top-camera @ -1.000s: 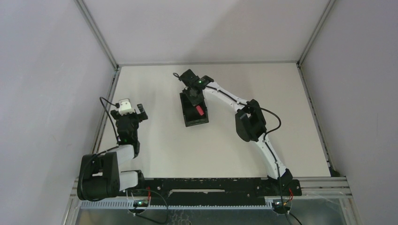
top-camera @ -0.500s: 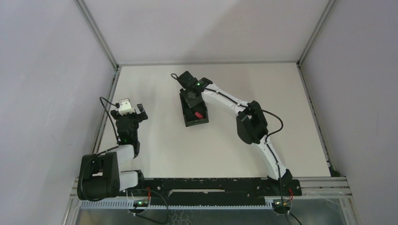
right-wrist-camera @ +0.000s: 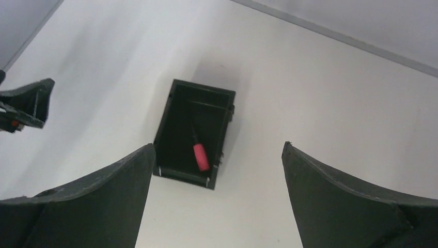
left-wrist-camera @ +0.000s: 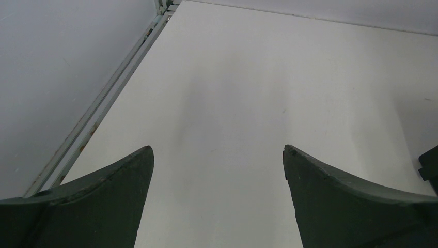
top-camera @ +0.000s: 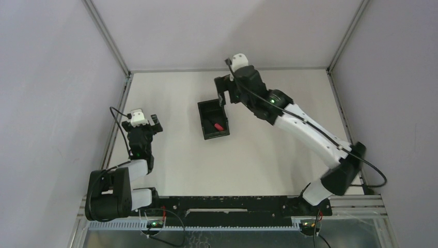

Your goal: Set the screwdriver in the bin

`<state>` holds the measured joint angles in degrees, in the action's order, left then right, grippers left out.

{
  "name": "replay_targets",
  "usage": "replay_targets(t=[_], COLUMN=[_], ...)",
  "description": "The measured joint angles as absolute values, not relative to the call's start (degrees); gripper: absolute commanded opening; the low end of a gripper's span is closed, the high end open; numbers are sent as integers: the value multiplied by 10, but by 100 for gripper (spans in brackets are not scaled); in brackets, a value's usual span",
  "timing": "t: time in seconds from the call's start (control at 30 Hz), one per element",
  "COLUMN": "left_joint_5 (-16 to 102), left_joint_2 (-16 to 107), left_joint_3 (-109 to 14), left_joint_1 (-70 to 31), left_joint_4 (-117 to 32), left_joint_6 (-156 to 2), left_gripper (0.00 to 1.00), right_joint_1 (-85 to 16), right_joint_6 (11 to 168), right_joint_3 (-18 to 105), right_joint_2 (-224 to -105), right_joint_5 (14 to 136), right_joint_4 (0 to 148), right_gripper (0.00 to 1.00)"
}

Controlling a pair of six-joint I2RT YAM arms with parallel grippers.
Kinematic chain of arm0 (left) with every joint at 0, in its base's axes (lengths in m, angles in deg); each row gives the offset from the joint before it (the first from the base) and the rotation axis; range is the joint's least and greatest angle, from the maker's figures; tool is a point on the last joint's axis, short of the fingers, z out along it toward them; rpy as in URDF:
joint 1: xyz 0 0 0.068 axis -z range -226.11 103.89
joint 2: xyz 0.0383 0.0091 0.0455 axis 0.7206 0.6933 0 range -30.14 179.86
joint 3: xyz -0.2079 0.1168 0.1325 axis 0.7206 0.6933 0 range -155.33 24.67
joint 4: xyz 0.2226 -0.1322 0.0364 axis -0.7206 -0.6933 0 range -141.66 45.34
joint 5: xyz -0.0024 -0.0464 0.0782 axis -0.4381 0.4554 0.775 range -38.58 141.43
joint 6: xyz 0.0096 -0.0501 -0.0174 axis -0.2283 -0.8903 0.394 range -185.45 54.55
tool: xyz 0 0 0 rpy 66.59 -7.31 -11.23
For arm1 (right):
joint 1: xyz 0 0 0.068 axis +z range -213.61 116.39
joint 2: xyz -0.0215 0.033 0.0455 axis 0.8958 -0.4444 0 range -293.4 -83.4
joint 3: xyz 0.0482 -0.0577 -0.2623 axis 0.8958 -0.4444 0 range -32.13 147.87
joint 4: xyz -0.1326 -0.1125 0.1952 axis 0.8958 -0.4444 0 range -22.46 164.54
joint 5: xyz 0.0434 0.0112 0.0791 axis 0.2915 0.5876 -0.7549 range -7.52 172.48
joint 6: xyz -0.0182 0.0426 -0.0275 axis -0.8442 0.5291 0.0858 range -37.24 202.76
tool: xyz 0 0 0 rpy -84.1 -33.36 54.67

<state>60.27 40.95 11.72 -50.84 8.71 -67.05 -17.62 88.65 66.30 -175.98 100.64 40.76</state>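
The black bin [top-camera: 202,122] stands on the white table left of centre. Inside it lies the screwdriver [top-camera: 218,125], its red handle toward the bin's near end. In the right wrist view the screwdriver [right-wrist-camera: 200,156] rests slanted on the floor of the bin [right-wrist-camera: 183,176], its thin black shaft pointing away. My right gripper [top-camera: 223,94] hangs open and empty above the table, high over the bin's far right corner; its jaws stand wide around the right gripper [right-wrist-camera: 218,145] midpoint. My left gripper [top-camera: 151,124] sits open and empty near the left table edge, over bare table [left-wrist-camera: 217,148].
A metal rail [top-camera: 118,116] runs along the table's left edge, with grey walls on three sides. The left arm's fingers [right-wrist-camera: 28,103] show at the left edge of the right wrist view. Both arm bases sit on the black bar [top-camera: 232,202] at the near edge.
The right gripper opened and let go of the screwdriver, which now lies in the bin. That arm then rose and swung back to the right. The left arm stayed put.
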Motion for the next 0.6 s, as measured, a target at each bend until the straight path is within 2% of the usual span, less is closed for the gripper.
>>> replay_targets(t=[0.37, 0.6], left_joint_5=[602, 603], left_joint_2=[410, 410], left_joint_3=[117, 117], left_joint_1=[-508, -508], left_joint_4=[87, 87], left_joint_6=[-670, -671], left_gripper=[100, 100], right_joint_1=[-203, -290], right_joint_6=[940, 1010], right_joint_3=[298, 73], right_joint_2=[-1547, -1412], right_joint_5=[1041, 1034], right_joint_4=[477, 523], right_gripper=[100, 100])
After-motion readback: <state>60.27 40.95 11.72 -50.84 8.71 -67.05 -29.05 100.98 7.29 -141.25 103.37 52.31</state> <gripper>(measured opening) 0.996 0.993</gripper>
